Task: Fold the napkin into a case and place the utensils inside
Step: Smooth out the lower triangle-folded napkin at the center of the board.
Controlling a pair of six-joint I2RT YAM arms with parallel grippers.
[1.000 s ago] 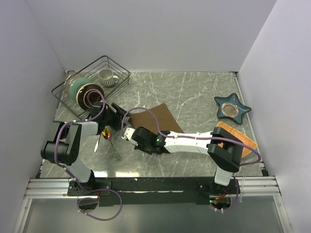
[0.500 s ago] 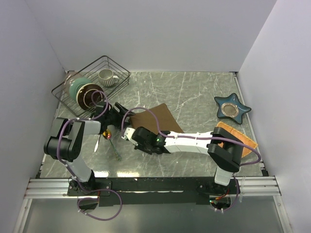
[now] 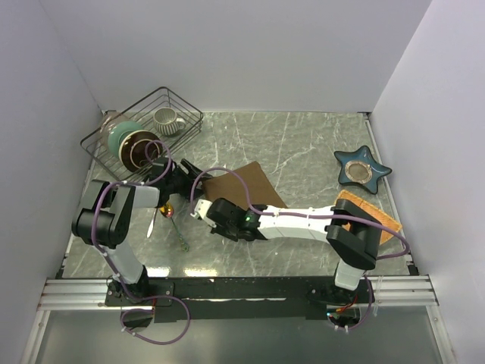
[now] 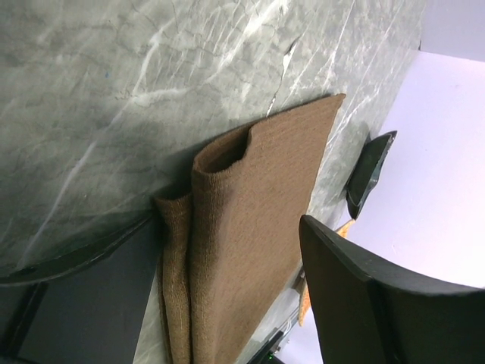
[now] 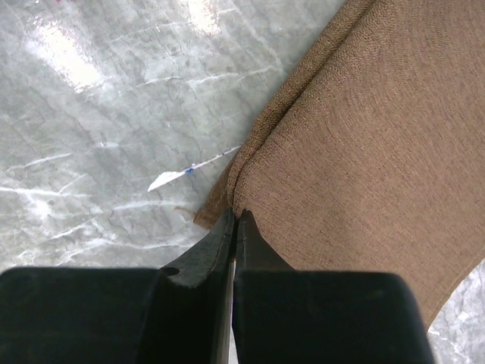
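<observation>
Overhead and wrist views of my remote station. The napkin (image 3: 244, 184) lies flat near the middle of the marble table (image 3: 303, 144), folded into a narrow brown rectangle that runs diagonally. In the left wrist view its upper layer gapes into a small pocket mouth (image 4: 227, 155) at the far end. The left gripper (image 3: 188, 173) sits at the napkin's left corner, fingers (image 4: 356, 296) spread wide, with the near end of the cloth lying between them and clamped by neither. The right gripper (image 5: 235, 220) reaches across from the right, its jaws pressed fully together and its tips set on the seam where the top layer meets the one beneath, at the cloth's edge. I cannot tell whether any fabric is pinched between them. The utensils (image 3: 179, 235) lie loose on the table just left of the napkin, outside it, among them a spoon (image 3: 168, 209) with a gold-orange bowl. At the far left corner stands a wire basket (image 3: 186, 114) holding a mug (image 3: 167, 119) and bowls. On the right side rest a blue star-shaped dish (image 3: 362, 168) and an orange mat (image 3: 383, 220), well apart from the napkin.
</observation>
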